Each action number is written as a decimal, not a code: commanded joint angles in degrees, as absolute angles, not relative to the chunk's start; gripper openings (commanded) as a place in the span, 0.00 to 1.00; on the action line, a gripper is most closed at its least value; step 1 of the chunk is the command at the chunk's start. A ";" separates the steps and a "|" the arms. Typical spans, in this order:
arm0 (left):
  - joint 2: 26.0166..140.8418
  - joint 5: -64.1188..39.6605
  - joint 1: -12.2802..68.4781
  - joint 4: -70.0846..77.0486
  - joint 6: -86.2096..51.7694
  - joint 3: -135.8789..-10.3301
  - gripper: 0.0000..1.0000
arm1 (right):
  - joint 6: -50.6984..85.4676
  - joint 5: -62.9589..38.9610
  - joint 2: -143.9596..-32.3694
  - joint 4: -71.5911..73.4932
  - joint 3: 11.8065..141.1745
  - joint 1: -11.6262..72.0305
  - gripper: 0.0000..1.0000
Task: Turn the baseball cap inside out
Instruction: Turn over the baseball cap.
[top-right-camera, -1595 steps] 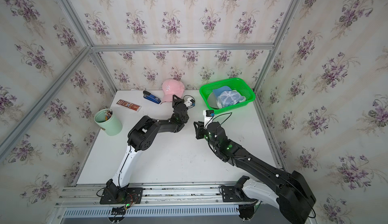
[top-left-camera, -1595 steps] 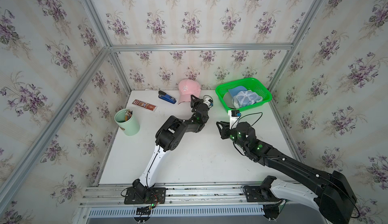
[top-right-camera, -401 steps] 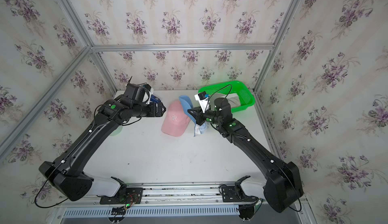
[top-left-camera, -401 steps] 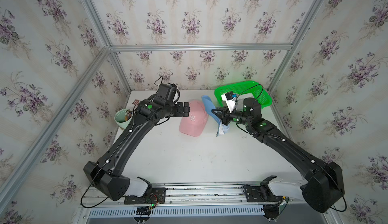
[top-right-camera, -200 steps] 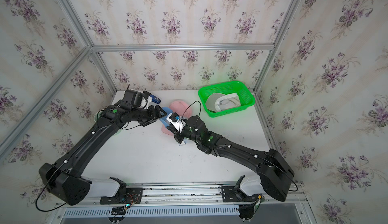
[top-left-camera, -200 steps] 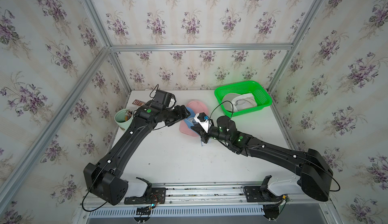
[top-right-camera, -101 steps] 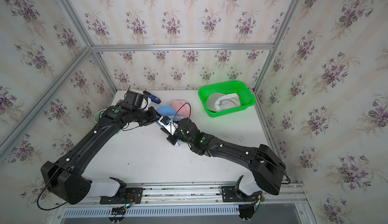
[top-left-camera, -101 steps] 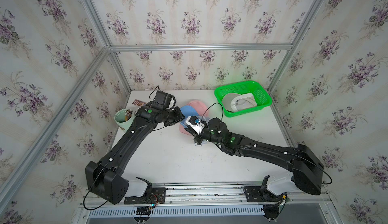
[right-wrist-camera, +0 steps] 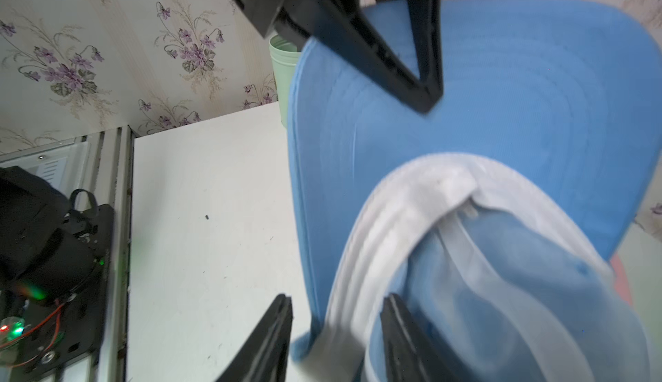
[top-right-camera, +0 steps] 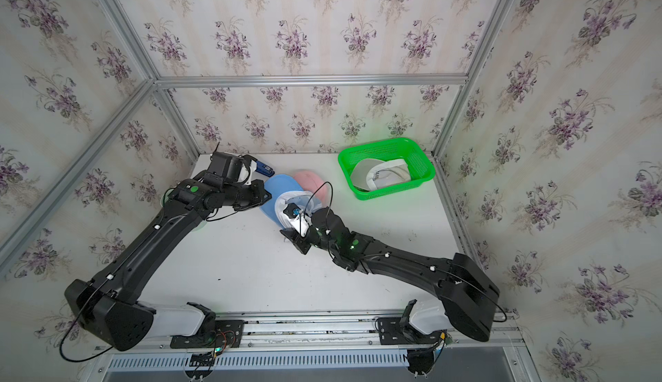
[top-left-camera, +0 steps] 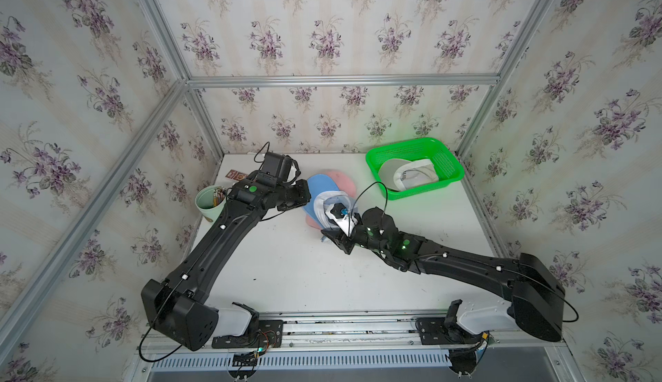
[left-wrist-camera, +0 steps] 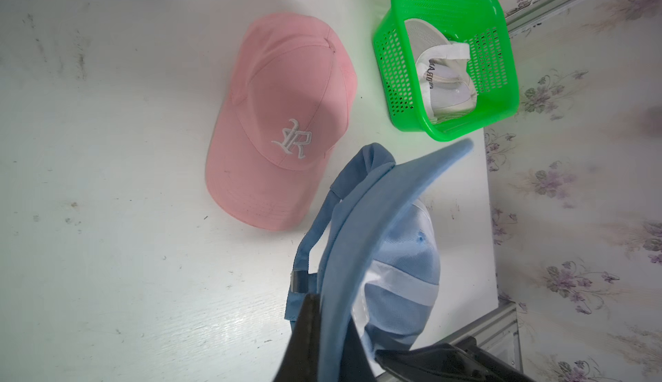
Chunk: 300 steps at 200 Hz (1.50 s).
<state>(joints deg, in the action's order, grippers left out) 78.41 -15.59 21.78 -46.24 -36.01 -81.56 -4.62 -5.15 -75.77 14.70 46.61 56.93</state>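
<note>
White desk [top-left-camera: 286, 272], in both top views: three caps, one green basket [top-left-camera: 404, 143] holding the white cap [top-left-camera: 404, 179], one pencil cup [top-left-camera: 206, 206]. Left wrist view: left claw [left-wrist-camera: 333, 340] clenches the blue cap [left-wrist-camera: 401, 255] by its brim, near the pink cap [left-wrist-camera: 286, 111]. Right wrist view: right claw [right-wrist-camera: 338, 303] released, fingers astride the blue cap's white band.

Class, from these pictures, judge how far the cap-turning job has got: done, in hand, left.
Done: the blue cap is held up by its brim in the shut left gripper. In hand: the open right gripper straddles its white sweatband. Left: pushing the crown through; whether that has begun is unclear.
</note>
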 commanded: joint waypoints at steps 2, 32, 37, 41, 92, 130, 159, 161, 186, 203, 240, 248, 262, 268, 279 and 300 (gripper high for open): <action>78.18 -13.22 21.97 -48.10 -30.81 -83.58 0.00 | 0.36 -1.19 -69.31 14.70 42.11 56.82 0.47; 78.31 -12.43 23.60 -52.07 -25.54 -87.35 0.00 | 3.38 1.68 -63.69 14.07 37.40 55.02 0.30; 78.31 -12.31 24.00 -52.72 -24.67 -88.13 0.00 | 3.93 1.67 -63.61 14.06 37.08 54.44 0.25; 78.31 -12.12 24.35 -53.35 -23.96 -88.62 0.00 | 4.57 1.59 -63.62 14.19 36.80 53.85 0.22; 80.09 1.61 32.09 -60.35 -15.11 -95.52 0.00 | 11.31 -1.33 -64.60 20.48 34.17 48.14 0.21; 80.55 5.68 33.22 -59.78 -12.85 -96.59 0.00 | 10.39 -10.56 -64.17 20.35 33.71 46.65 0.12; 80.57 6.47 34.28 -58.68 -12.50 -96.76 0.00 | 11.10 -15.79 -63.53 24.36 32.57 46.69 0.05; 80.59 6.63 34.37 -58.64 -12.49 -96.77 0.00 | 11.21 -16.05 -63.65 24.72 32.53 46.74 0.04; 83.12 8.12 36.94 -58.41 -12.27 -97.54 0.00 | 12.69 -17.51 -67.53 29.95 34.58 47.85 0.02; 83.58 9.44 39.19 -58.49 -12.39 -98.04 0.00 | 12.74 -17.49 -72.96 31.37 38.57 48.75 0.01; 82.55 9.07 42.67 -58.07 -13.71 -98.34 0.00 | 13.60 -13.32 -87.97 30.98 50.42 48.84 0.00; 81.93 8.17 42.66 -57.62 -14.28 -98.00 0.00 | 14.17 -12.82 -90.89 31.38 52.53 48.86 0.00; 81.46 7.24 42.63 -57.18 -15.45 -97.33 0.00 | 15.38 -12.38 -94.93 34.12 55.05 48.87 0.00; 81.44 7.33 42.63 -57.21 -15.98 -97.21 0.00 | 16.06 -11.89 -96.09 35.88 55.54 48.86 0.00; 79.43 8.07 42.56 -57.31 -17.27 -97.03 0.00 | 17.22 -10.43 -98.02 38.84 56.30 48.87 0.00; 77.52 10.09 41.96 -56.39 -20.05 -96.31 0.00 | 18.49 -6.25 -101.30 42.69 57.53 48.96 0.03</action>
<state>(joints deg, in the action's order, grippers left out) 79.64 13.28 42.17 -57.32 -16.60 -96.77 14.81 -12.56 -98.63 36.71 56.25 49.10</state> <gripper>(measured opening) 0.090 0.065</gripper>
